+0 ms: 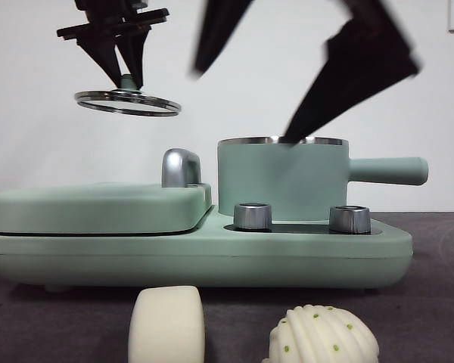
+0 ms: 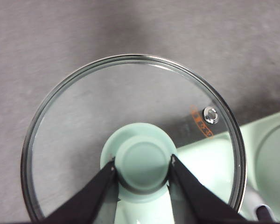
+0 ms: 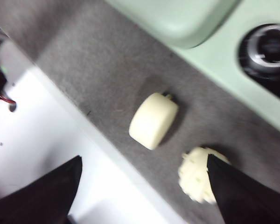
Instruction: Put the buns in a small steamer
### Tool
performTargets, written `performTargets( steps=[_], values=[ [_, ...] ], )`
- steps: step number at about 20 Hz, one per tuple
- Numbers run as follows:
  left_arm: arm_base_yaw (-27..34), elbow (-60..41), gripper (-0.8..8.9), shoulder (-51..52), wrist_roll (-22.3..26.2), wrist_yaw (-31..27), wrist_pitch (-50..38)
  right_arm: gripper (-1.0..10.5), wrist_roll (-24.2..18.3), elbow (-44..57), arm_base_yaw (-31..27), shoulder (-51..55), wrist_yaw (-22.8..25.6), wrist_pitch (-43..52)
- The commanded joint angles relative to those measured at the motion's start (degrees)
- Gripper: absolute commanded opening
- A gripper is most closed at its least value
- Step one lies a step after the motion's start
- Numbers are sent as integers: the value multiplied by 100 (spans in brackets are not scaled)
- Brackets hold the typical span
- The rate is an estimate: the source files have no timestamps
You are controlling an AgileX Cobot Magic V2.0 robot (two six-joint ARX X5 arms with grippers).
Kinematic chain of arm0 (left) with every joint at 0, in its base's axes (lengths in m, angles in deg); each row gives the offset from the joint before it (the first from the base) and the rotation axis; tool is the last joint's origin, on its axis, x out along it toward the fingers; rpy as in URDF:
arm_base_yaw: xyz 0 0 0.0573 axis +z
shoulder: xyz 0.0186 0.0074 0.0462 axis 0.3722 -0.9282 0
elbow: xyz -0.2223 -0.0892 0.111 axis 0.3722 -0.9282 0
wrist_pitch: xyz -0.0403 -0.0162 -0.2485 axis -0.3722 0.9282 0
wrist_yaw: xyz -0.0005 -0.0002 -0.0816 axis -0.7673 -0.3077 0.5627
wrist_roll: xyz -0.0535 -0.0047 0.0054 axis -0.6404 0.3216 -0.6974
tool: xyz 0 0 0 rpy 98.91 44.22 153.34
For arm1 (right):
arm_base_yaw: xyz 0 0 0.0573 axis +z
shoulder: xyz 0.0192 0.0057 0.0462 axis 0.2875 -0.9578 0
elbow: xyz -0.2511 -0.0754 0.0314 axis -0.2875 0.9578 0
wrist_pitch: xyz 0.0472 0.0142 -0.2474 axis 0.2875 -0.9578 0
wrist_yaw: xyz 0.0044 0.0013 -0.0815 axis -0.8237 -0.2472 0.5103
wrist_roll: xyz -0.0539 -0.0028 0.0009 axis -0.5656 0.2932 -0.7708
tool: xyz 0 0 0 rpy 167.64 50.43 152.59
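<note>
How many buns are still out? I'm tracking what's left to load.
2. The smooth bun lies on the mat in front of the cooker; the pleated bun lies beside it, below the steamer. The steamer's inside is hidden.

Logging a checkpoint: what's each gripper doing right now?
Left gripper: shut on the glass lid knob.
Right gripper: open, holding nothing, above the buns.

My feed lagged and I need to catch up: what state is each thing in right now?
Glass lid: off the pot, held in the air by its knob.
Small steamer: uncovered.
Smooth bun: on the table.
Pleated bun: on the table.
Griddle: closed.
Left end effector: shut on the lid's knob.
Right end effector: open, empty, above the buns.
</note>
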Motion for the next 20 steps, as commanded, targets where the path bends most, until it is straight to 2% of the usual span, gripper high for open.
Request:
performTargets(
  steps=[1, 5, 12, 15, 20],
  values=[
    [20, 262, 7, 37, -20, 0, -111, 415, 214, -96, 352, -570, 236, 273],
    [50, 262, 7, 37, -20, 0, -111, 417, 223, -96, 686, -1416, 520, 654],
    [50, 262, 7, 37, -22, 22, -111, 408, 223, -96, 734, -2286, 529, 1126],
    [79, 262, 7, 37, -22, 35, -109, 256, 221, -96, 734, -2358, 612, 1123],
    [125, 262, 7, 37, -22, 168, -114, 125, 223, -98, 734, -2361, 643, 1123]
  ],
)
